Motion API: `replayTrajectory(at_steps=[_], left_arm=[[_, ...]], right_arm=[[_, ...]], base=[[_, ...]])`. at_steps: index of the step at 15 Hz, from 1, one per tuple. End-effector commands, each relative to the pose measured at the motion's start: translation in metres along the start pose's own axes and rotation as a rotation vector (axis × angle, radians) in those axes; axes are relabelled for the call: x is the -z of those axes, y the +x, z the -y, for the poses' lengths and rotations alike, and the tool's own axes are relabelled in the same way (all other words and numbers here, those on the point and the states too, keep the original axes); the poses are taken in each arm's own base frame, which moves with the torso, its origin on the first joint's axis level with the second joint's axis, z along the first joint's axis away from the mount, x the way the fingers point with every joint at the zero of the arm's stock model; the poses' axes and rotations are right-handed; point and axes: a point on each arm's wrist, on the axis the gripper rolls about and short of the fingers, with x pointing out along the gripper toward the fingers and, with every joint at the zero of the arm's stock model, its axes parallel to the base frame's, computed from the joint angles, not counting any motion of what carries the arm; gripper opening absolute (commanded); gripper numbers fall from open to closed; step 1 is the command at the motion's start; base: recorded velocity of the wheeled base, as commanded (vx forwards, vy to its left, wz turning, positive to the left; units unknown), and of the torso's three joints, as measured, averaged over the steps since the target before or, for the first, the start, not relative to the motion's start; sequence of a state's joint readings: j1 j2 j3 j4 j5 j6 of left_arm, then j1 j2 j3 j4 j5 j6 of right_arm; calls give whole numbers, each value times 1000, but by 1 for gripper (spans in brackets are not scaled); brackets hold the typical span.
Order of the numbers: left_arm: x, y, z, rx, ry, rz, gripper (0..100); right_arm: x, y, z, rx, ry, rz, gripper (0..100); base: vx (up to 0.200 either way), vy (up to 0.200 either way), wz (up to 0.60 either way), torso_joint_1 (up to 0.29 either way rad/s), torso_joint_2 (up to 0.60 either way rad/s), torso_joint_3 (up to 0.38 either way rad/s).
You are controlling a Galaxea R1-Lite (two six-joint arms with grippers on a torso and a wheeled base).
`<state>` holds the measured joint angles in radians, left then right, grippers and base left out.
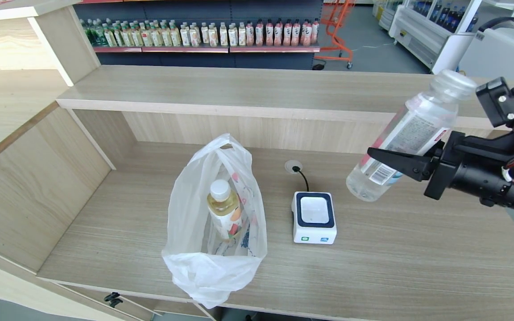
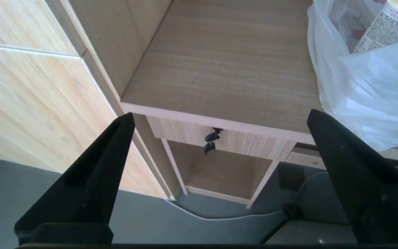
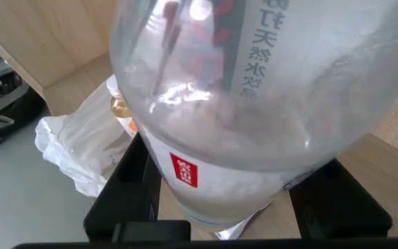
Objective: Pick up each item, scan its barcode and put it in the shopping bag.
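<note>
While the right tool (image 1: 393, 162) is clamped about the lower body of a clear plastic water bottle (image 1: 411, 129), we record that bottle tilted, cap uppermost, above the pale wooden desk (image 1: 417, 258), right of a white-and-navy square barcode scanner (image 1: 313, 217). Its black cable (image 1: 304, 178) runs back to a grommet (image 1: 293, 166). Left of the scanner stands a translucent white plastic shopping bag (image 1: 194, 263) holding an upright amber drink bottle (image 1: 225, 209). The left tool (image 2: 221, 116) is spread wide, empty, off the desk's front edge near the bag.
</note>
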<state>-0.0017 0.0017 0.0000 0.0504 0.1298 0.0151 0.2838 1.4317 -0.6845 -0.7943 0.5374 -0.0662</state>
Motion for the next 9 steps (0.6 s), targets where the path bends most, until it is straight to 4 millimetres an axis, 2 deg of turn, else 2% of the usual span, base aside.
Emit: replayTrajectory(at_steps=[1, 5, 9], left_arm=[[0, 0, 0, -1, 0, 0, 100], [0, 0, 0, -1, -3, 0, 100], [0, 0, 0, -1, -3, 0, 100]], right_arm=[[-11, -11, -7, -1, 17, 39, 0], [-12, -9, -6, -5, 165, 43, 0], [-11, -9, -11, -24, 281, 38, 0]], base=[[0, 0, 0, 0, 0, 0], [0, 0, 0, 0, 0, 0], [0, 200, 0, 0, 2, 2]])
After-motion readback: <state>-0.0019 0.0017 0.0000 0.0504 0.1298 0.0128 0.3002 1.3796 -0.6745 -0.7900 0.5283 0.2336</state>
